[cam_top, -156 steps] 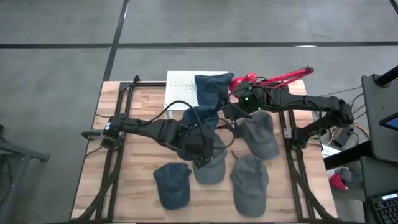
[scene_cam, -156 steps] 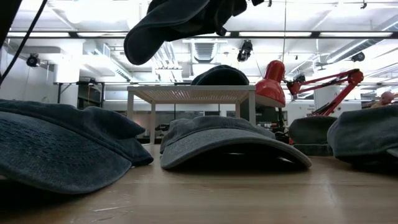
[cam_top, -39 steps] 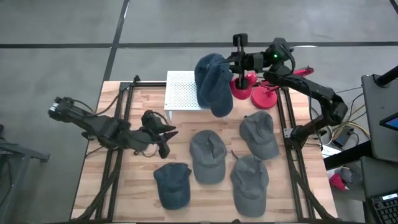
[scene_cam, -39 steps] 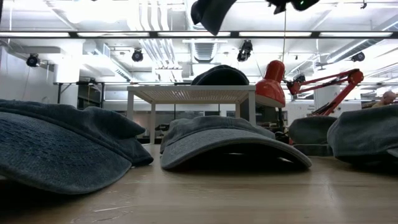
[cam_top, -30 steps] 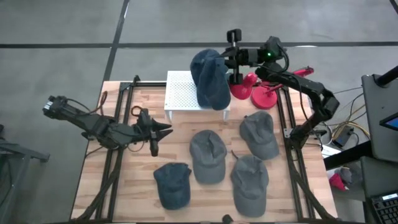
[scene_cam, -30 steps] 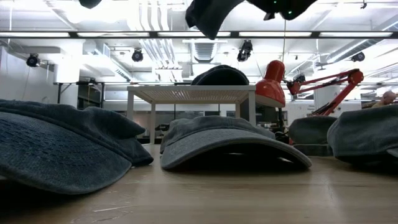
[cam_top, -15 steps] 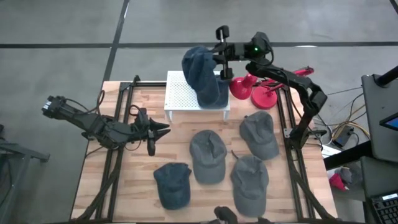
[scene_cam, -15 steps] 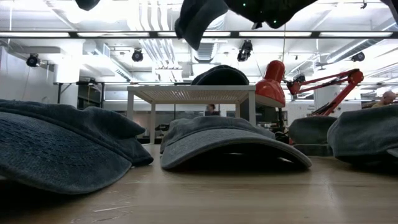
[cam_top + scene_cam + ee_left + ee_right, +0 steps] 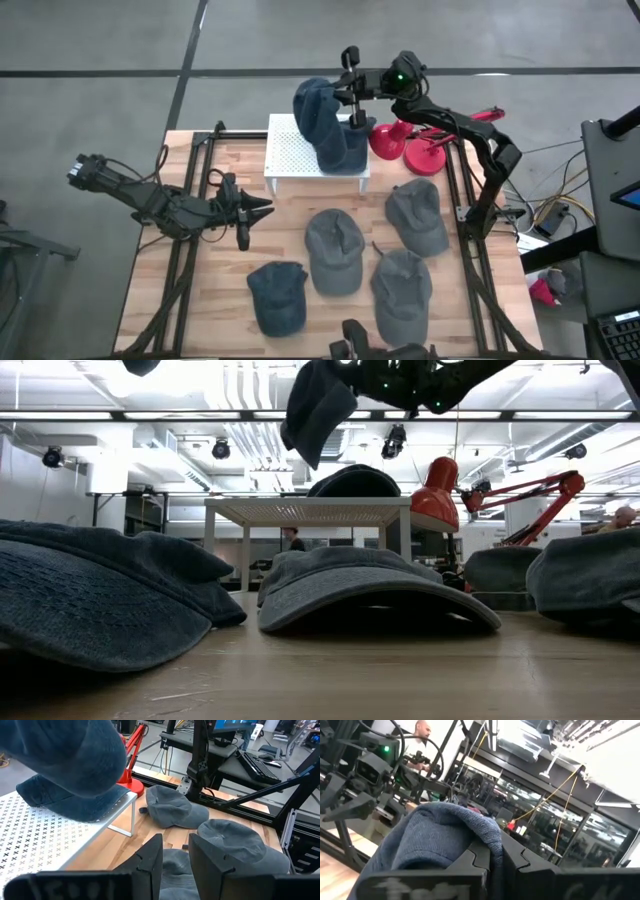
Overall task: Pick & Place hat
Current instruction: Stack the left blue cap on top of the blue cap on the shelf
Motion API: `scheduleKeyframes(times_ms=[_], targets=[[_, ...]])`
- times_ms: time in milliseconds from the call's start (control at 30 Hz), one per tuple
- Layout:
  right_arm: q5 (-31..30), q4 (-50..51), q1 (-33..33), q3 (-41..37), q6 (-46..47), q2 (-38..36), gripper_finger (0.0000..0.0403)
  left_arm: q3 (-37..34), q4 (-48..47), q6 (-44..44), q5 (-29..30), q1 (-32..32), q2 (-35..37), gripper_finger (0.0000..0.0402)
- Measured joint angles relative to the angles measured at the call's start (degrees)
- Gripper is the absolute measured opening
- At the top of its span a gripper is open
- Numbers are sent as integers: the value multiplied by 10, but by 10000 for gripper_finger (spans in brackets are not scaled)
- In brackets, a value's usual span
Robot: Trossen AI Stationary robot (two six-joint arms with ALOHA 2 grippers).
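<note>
Right tool (image 9: 350, 88) clamped on hat (image 9: 322, 120), now shifted left over the rack (image 9: 290, 150) — drop is close. Left tool (image 9: 240, 210) parked, slightly open, empty.

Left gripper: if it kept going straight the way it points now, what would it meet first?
Judging by the left wrist view, the left gripper would probably meet the grey hat past the white rack; depth is unclear.

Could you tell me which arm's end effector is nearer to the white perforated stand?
Right. The right end effector hangs over the white perforated stand, gripping a blue cap; the left end effector sits off its front-left corner.
</note>
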State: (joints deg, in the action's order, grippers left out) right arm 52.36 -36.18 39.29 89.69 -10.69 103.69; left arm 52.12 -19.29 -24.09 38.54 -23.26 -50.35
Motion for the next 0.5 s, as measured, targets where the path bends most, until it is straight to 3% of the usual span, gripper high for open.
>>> scheduleKeyframes(times_ms=[500], targets=[[0, 55, 4, -1, -16, 12, 8, 0, 0, -1, 0, 0, 0, 97]])
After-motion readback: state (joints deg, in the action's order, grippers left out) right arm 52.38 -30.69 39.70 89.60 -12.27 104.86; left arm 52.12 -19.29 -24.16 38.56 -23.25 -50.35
